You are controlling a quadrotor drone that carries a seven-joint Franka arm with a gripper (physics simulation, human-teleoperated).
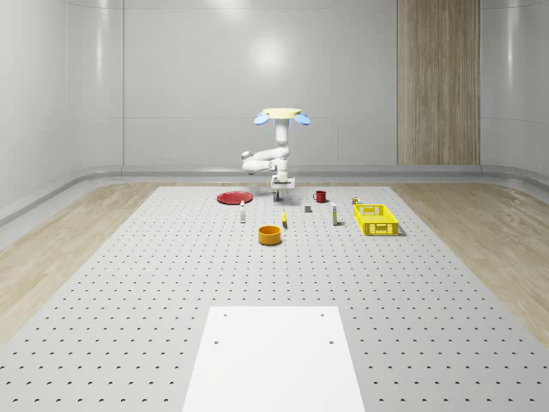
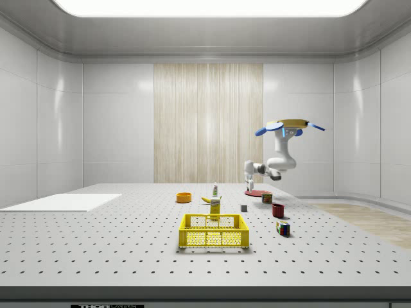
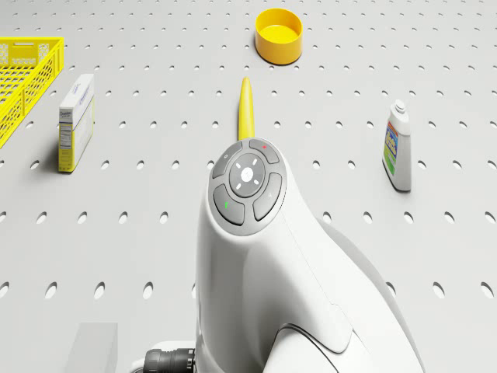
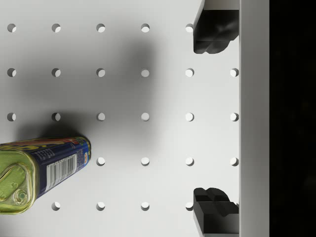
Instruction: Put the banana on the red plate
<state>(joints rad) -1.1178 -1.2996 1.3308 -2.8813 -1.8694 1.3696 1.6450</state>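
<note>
A wide perforated table [image 1: 129, 283] carries a white sheet [image 1: 274, 359] at the near end of the whole-scene view, and toward the far end the drone [image 1: 280, 116] hovers above the cluster of objects, its white arm [image 1: 268, 160] folded down beneath it. In the whole-scene view the gripper [image 1: 282, 190] hangs low, just above the table, between the red plate [image 1: 232, 197] on that view's left and a red mug [image 1: 320, 196] on its right. The wrist view shows the fingers [image 4: 213, 32] spread wide with only bare table between them and a tin can [image 4: 39, 170] standing upright off to one flank. A yellow crate [image 1: 376, 219] sits to the whole-scene view's right of the group, and an orange bowl [image 1: 270, 234] sits nearer that camera. The banana [image 3: 247, 107] lies flat on the table in the drone view, stretching from the arm's round end toward the bowl, untouched and well apart from the plate. A boxed carton [image 3: 76, 122] stands beside the crate and a small bottle [image 3: 397, 146] stands upright on the banana's other side. In the side view a small multicoloured object [image 2: 282, 227], possibly a puzzle cube, sits near the mug.
</note>
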